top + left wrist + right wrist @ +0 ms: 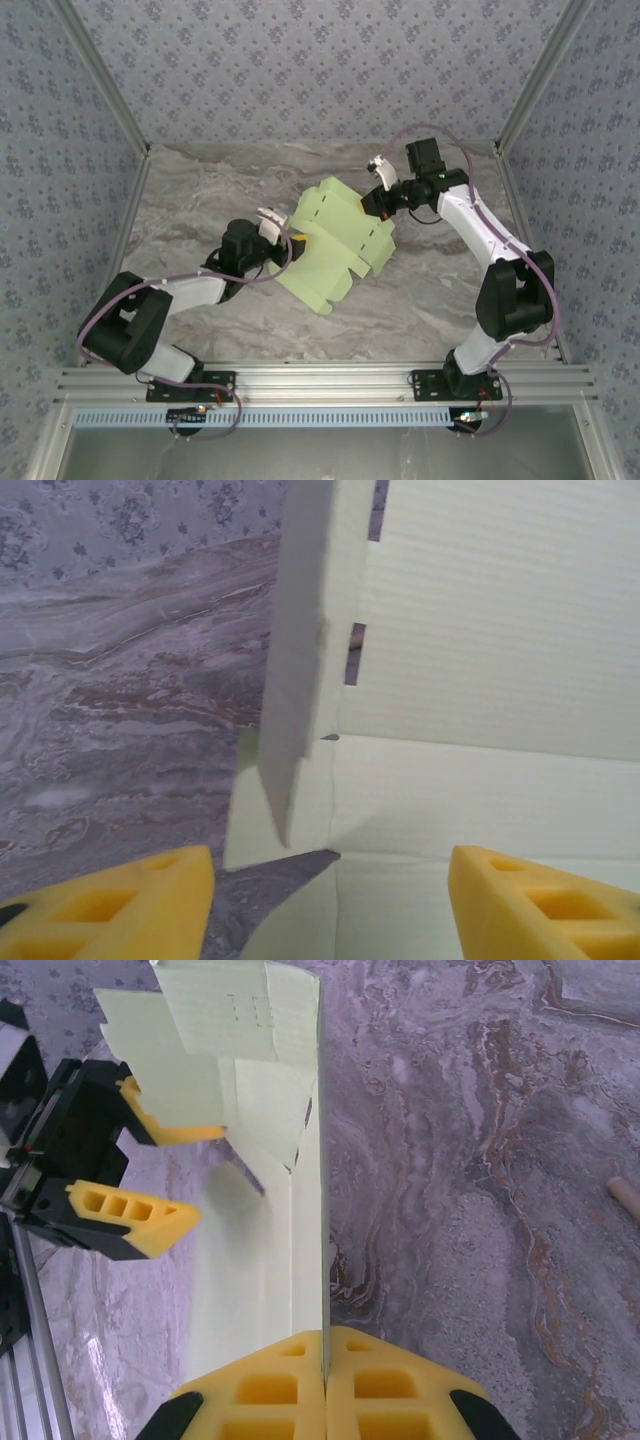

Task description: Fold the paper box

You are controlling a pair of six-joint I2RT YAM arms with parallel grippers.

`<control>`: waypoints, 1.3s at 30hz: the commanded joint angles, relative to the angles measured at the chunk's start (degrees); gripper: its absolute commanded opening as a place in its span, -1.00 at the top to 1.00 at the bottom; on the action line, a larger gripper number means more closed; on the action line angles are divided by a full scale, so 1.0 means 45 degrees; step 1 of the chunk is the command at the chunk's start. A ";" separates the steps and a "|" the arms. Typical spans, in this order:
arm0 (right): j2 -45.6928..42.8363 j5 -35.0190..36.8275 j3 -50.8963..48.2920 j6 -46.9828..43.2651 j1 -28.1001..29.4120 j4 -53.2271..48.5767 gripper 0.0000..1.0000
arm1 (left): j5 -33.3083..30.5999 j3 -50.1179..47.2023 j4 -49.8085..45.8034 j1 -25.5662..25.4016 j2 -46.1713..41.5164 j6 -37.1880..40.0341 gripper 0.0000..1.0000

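Observation:
The paper box (335, 245) is a pale green die-cut sheet, partly folded and raised off the marble table between the two arms. My right gripper (377, 203) is shut on its far right edge; in the right wrist view the thin card edge (322, 1210) runs straight into the closed yellow fingers (270, 1390) of that gripper (325, 1360). My left gripper (283, 238) stands open at the sheet's left side. Its two yellow fingers (110, 905) are wide apart, with creased panels and a raised flap (295, 670) of the box (480, 780) just ahead of the gripper (330, 910). The same open gripper (205, 1175) shows in the right wrist view.
The end of a thin tan wooden stick (625, 1198) lies on the marble table (200, 190) to the right. Patterned walls stand on three sides. An aluminium rail (320, 385) with the arm bases runs along the near edge.

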 commanded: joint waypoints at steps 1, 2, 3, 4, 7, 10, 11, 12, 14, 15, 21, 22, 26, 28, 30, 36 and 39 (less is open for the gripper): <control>0.0064 -0.0538 0.0478 -0.0914 0.0093 -0.0838 1.00 | -0.0660 0.0504 -0.0485 0.0099 -0.0355 0.0636 -0.34; 0.0048 -0.0645 0.0478 -0.1149 0.0099 -0.0980 1.00 | -0.0630 0.0628 -0.0608 0.0194 -0.0316 0.0697 -0.34; 0.0035 -0.0716 0.0460 -0.1321 0.0093 -0.1061 1.00 | -0.0568 0.0757 -0.0758 0.0307 -0.0279 0.0742 -0.34; 0.0016 -0.0777 0.0440 -0.1542 0.0110 -0.1147 1.00 | -0.0515 0.0904 -0.0916 0.0420 -0.0231 0.0776 -0.33; 0.0001 -0.0886 0.0439 -0.2263 0.0153 -0.1512 1.00 | 0.0021 0.1267 -0.1169 0.0870 -0.0100 0.0771 -0.23; -0.0125 -0.0969 0.0329 -0.2951 0.0268 -0.1683 1.00 | 0.0739 0.1987 -0.1982 0.1241 0.0145 0.0747 -0.03; -0.0200 -0.1025 0.0248 -0.3110 0.0317 -0.1646 1.00 | 0.0847 0.2252 -0.2265 0.1318 0.0272 0.0799 0.02; -0.0279 -0.1131 0.0155 -0.3242 0.0347 -0.1598 1.00 | 0.0966 0.2445 -0.2481 0.1362 0.0386 0.0842 0.05; -0.0425 -0.1228 0.0025 -0.3508 0.0432 -0.1577 1.00 | 0.1032 0.2794 -0.2883 0.1469 0.0614 0.0965 0.12; -0.0476 -0.1228 -0.0008 -0.3653 0.0473 -0.1621 1.00 | 0.1077 0.2934 -0.3054 0.1549 0.0699 0.0969 0.14; -0.0654 -0.1335 -0.0087 -0.3927 0.0541 -0.1642 1.00 | 0.1476 0.3627 -0.3792 0.1822 0.1070 0.1066 0.15; -0.0657 -0.1292 -0.0071 -0.3863 0.0566 -0.1583 1.00 | 0.1589 0.3679 -0.3868 0.1821 0.1138 0.1047 0.14; -0.0688 -0.0768 -0.0088 -0.3318 0.0638 -0.1248 1.00 | 0.1758 0.3493 -0.3877 0.1830 0.0965 0.0577 0.11; -0.0676 -0.0313 -0.0054 -0.2922 0.0616 -0.1083 1.00 | 0.1617 0.3205 -0.3896 0.1818 0.0534 0.0078 0.03; -0.0592 0.0052 0.0064 -0.2472 0.0584 -0.1011 1.00 | 0.1585 0.2878 -0.4031 0.1812 0.0024 -0.0468 -0.07; -0.0478 0.0351 0.0186 -0.1856 0.0584 -0.0874 1.00 | 0.0684 0.1718 -0.4883 0.1755 -0.1442 -0.2021 -0.27; -0.0488 0.0471 0.0253 -0.1768 0.0594 -0.0867 1.00 | 0.0597 0.0848 -0.4917 0.1667 -0.2510 -0.2636 -0.36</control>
